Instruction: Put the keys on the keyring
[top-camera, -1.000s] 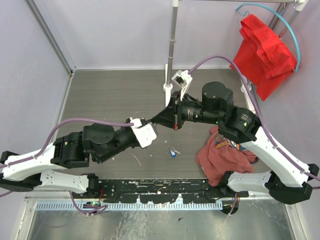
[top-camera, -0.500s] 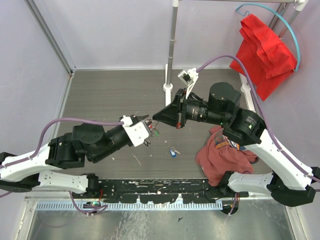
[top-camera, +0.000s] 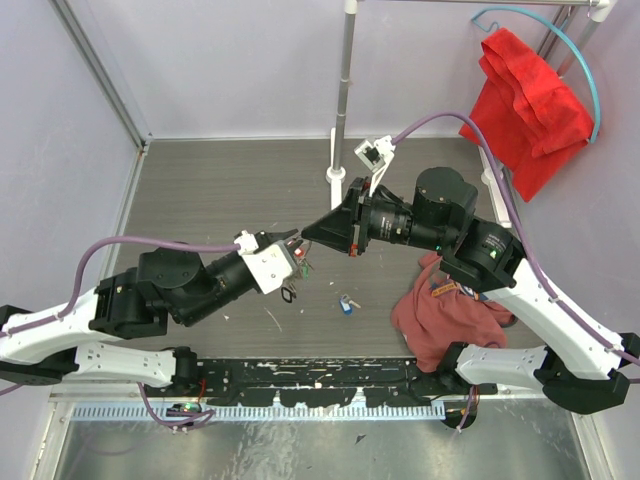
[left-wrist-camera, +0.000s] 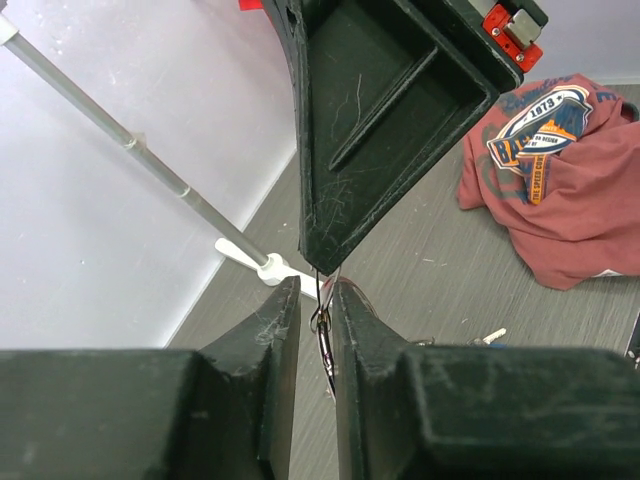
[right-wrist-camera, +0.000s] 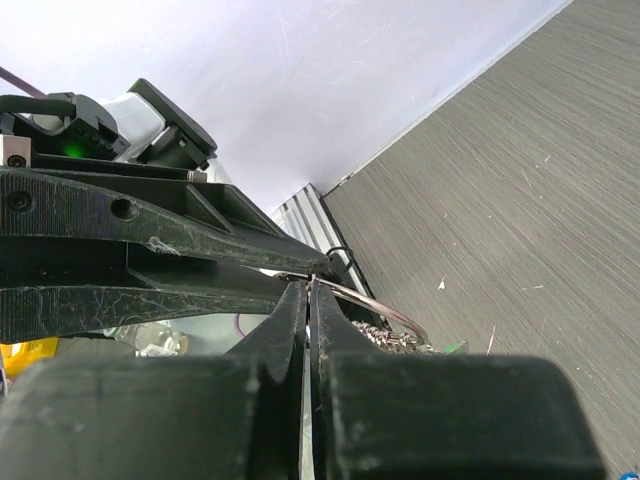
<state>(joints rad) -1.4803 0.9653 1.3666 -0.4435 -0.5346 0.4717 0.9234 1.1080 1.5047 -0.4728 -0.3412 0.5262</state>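
Observation:
Both grippers meet tip to tip above the middle of the table. My left gripper (top-camera: 291, 243) (left-wrist-camera: 315, 292) is slightly open around the thin wire keyring (left-wrist-camera: 322, 318), which stands edge-on between its fingers. My right gripper (top-camera: 306, 232) (right-wrist-camera: 309, 286) is shut on the same keyring (right-wrist-camera: 372, 301) at its top. A small chain (right-wrist-camera: 400, 342) and a green tag (right-wrist-camera: 455, 347) hang from the ring. In the top view keys with red and green heads (top-camera: 301, 267) dangle below the left fingertips. One blue-headed key (top-camera: 345, 304) lies alone on the table.
A crumpled maroon T-shirt (top-camera: 440, 310) (left-wrist-camera: 560, 180) lies on the table at the right. A metal pole with a white base (top-camera: 336, 175) (left-wrist-camera: 268, 266) stands behind the grippers. A red cloth (top-camera: 525, 100) hangs at the back right. Walls close the left and back.
My left gripper has risen a little and the hanging keys have come into sight below it. My right gripper has risen a little and stays at the ring.

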